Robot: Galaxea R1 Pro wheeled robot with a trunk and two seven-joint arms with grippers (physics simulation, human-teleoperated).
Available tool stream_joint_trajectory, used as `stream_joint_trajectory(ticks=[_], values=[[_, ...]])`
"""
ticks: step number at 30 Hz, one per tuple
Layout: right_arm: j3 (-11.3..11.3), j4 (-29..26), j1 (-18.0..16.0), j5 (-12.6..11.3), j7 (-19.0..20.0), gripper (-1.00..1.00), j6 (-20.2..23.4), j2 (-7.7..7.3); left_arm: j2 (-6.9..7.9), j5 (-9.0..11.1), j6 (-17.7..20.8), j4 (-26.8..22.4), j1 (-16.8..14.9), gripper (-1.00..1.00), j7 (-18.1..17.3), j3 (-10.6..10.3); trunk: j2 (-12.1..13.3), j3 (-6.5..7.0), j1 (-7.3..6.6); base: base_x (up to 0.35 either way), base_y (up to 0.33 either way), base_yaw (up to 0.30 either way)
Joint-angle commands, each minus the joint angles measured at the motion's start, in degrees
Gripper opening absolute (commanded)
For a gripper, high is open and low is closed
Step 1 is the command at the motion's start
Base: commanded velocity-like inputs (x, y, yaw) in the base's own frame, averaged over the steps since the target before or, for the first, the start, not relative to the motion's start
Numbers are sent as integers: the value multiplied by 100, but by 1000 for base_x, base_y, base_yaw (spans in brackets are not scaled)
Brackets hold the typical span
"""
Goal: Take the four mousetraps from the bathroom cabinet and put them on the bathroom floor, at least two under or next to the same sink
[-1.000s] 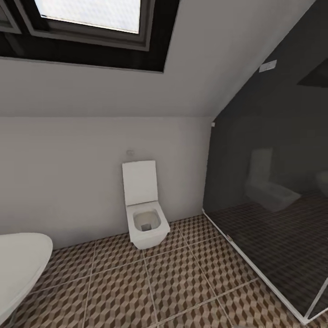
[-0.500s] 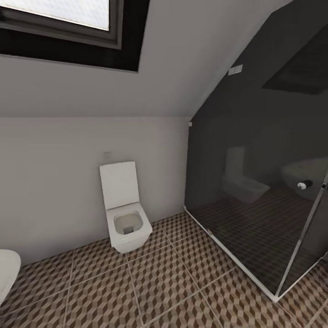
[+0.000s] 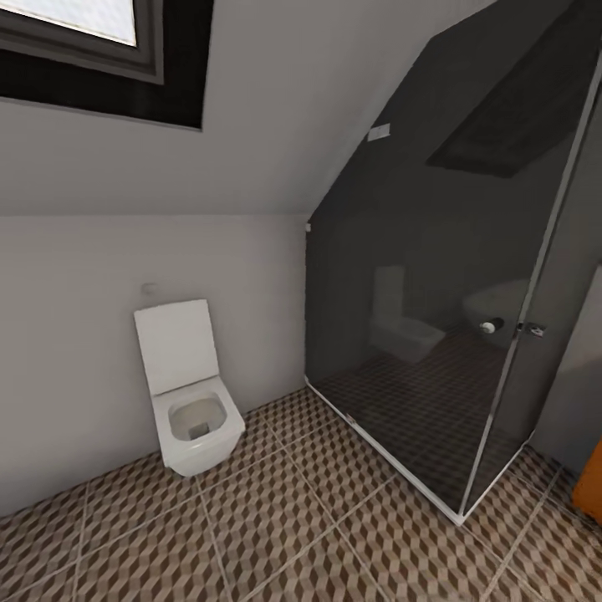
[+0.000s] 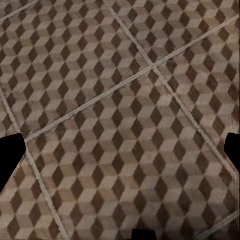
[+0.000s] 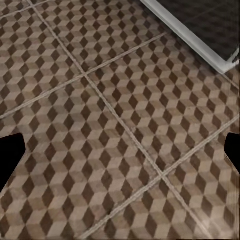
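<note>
The head view looks down into a corner of a bathroom. A white square toilet (image 3: 188,401) with its lid up stands against the pale wall at about 8 o'clock from the middle of that view. Above it, at 11 o'clock, a dark-framed window (image 3: 100,50) is set into the sloping ceiling. A dark glass shower stall (image 3: 435,293) takes up the side from 1 to 4 o'clock; its panes mirror the toilet and the tiles, and a small metal handle (image 3: 528,329) sits on its door at 3 o'clock. The stall's pale bottom rail (image 3: 393,468) runs across the tiles toward 5 o'clock. At the edge near 4 o'clock an orange-brown sliver (image 3: 589,485) shows, perhaps a corner of the cabinet, though too little is seen to be sure.

The bathroom floor (image 3: 293,518), with its brown and beige cube-pattern tiles, spreads from 5 to 8 o'clock, and nothing lies on the stretch in sight.

The left wrist view looks at the same tiles, with the dark tips of the left gripper (image 4: 120,150) at opposite edges, spread wide with nothing between them. The right wrist view shows the right gripper (image 5: 120,150) the same way, fingers far apart over the tiles, with the stall's corner rail (image 5: 190,35) beyond.
</note>
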Motion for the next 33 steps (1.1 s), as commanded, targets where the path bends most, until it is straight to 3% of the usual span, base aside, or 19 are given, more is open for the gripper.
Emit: stream_joint_trajectory(ticks=[1, 33], values=[[5, 6, -4, 2, -14, 100, -18, 0, 0, 2, -7, -10, 4, 100, 12, 2, -3, -5, 0, -36, -172, -292], [5, 6, -4, 4, -14, 100, -18, 0, 0, -1, -7, -10, 4, 100, 11, 2, -3, -5, 0, -66, -245, -292]])
